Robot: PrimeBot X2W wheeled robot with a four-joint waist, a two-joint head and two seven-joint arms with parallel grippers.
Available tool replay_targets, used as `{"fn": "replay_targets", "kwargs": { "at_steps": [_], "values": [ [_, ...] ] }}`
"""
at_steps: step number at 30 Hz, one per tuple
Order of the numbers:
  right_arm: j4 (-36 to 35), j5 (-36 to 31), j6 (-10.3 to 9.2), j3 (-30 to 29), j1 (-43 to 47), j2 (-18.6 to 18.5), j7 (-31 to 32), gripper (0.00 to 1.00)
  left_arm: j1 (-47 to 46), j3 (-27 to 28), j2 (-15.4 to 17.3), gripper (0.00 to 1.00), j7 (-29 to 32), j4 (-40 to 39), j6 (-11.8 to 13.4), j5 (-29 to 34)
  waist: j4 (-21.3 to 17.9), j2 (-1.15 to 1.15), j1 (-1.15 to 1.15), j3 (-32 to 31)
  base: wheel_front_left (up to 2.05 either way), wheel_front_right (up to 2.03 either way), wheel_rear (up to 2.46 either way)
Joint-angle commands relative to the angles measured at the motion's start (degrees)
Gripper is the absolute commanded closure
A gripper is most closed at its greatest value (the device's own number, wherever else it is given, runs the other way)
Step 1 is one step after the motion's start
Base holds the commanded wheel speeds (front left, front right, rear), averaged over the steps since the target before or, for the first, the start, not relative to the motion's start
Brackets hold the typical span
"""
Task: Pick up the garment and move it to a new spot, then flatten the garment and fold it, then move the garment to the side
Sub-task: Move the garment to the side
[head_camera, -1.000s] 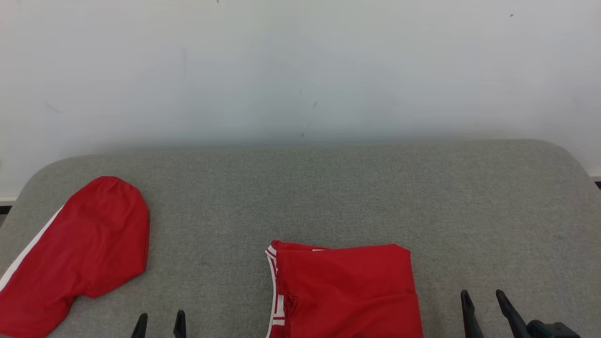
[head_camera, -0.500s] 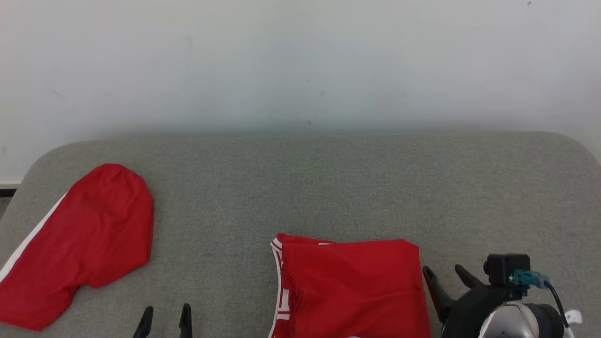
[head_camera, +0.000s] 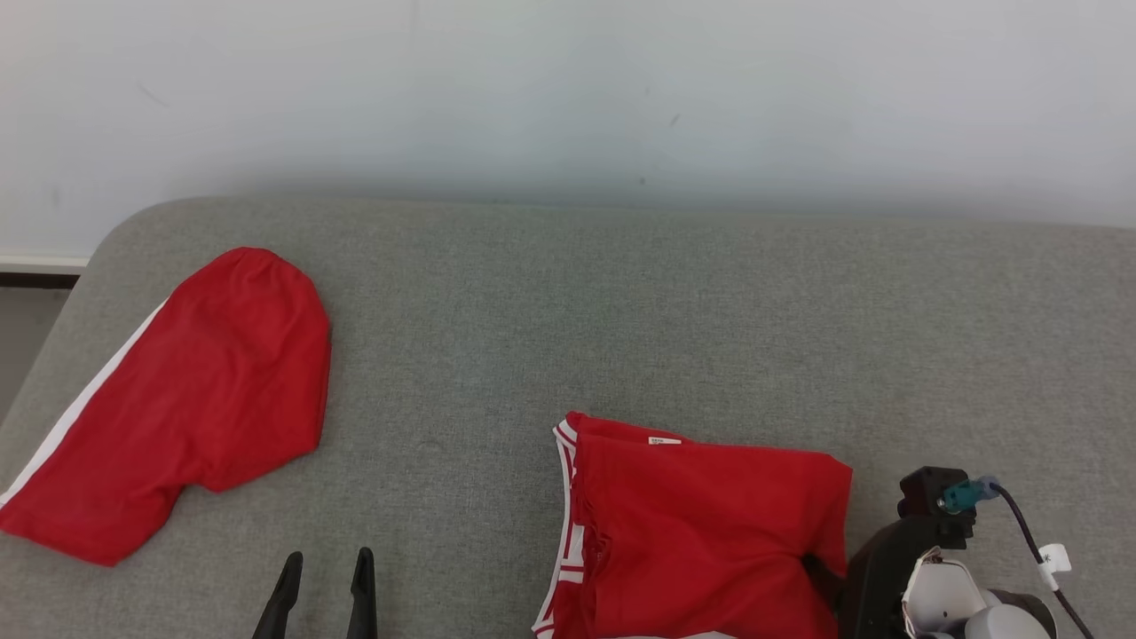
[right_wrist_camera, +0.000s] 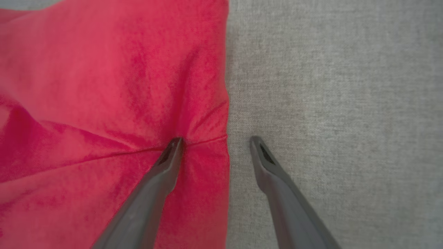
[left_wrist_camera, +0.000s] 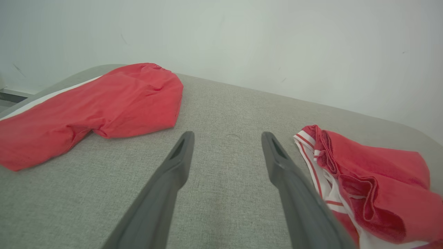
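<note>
A folded red garment [head_camera: 701, 532] with white-striped trim lies at the front middle of the grey fabric surface [head_camera: 621, 311]. My right gripper [head_camera: 825, 572] points down at its right edge. In the right wrist view the right gripper [right_wrist_camera: 214, 141] is open and straddles that edge. One fingertip [right_wrist_camera: 174, 143] presses into the red garment [right_wrist_camera: 104, 86], which creases around it, and the other rests on bare grey fabric. My left gripper [head_camera: 324, 568] stands open near the front edge. In the left wrist view the left gripper [left_wrist_camera: 227, 135] holds nothing, and the garment [left_wrist_camera: 373, 180] lies to its right.
A second red garment [head_camera: 186, 399] with a white side stripe lies spread at the left of the surface, also seen as the second garment [left_wrist_camera: 104, 97]. A pale wall [head_camera: 568, 89] stands close behind. The surface's rounded left corner drops to the floor [head_camera: 27, 311].
The head camera has shifted, sliding the whole picture. My right gripper has swung in from the right and tipped down onto the folded garment's right edge. The left gripper has stayed put.
</note>
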Motion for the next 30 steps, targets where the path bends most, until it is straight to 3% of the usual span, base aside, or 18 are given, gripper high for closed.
{"fn": "replay_targets", "kwargs": {
  "at_steps": [1,4,5,6,7,12,15,30],
  "values": [
    [1.3,0.3,-0.11,0.4,-0.1,0.0,1.1,0.0,-0.7,0.0,0.0,0.0,0.0,-0.1,0.0,-0.2,1.1,-0.01,-0.01,1.3,0.0,0.0,0.0],
    [4.0,-0.7,-0.11,1.9,0.0,0.3,4.0,0.04,-1.2,-0.1,0.0,0.0,0.0,-0.4,0.3,-0.4,1.3,-0.01,-0.01,2.0,0.0,0.0,0.0],
    [4.3,-1.3,-0.1,2.4,-0.2,0.4,4.5,0.61,-1.3,-0.1,0.0,0.0,0.0,-0.5,0.3,-0.5,1.3,-0.01,-0.01,2.2,0.0,0.0,0.0],
    [4.1,-2.2,-0.1,3.0,-0.8,0.5,4.5,0.89,-1.4,0.1,0.0,0.0,0.0,-0.6,0.4,-0.5,1.1,-0.01,-0.01,2.5,0.0,0.0,0.0],
    [3.8,-3.1,-0.08,3.7,-1.3,0.1,4.5,1.0,-1.5,0.1,0.0,0.0,0.0,-0.9,0.4,-0.5,0.9,-0.01,-0.01,2.8,0.0,0.0,0.0],
    [2.2,-5.6,-0.14,8.5,-6.7,-4.2,2.6,1.0,-2.4,0.6,0.0,0.0,0.0,-2.7,0.7,-1.1,-2.4,-0.01,-0.01,4.7,0.0,0.0,0.0],
    [2.2,-5.5,-0.15,12.4,-11.1,-8.0,-0.3,1.0,-3.2,0.8,0.0,0.0,0.0,-3.3,0.9,-1.1,-6.6,-0.01,-0.01,6.0,0.0,0.0,0.0],
    [11.7,-4.9,-0.13,19.4,-27.5,-21.9,-10.9,1.0,-9.2,0.8,0.1,0.0,0.0,-6.5,-1.9,4.2,-22.4,-0.01,-0.01,13.0,0.0,0.0,0.0]
  ]
}}
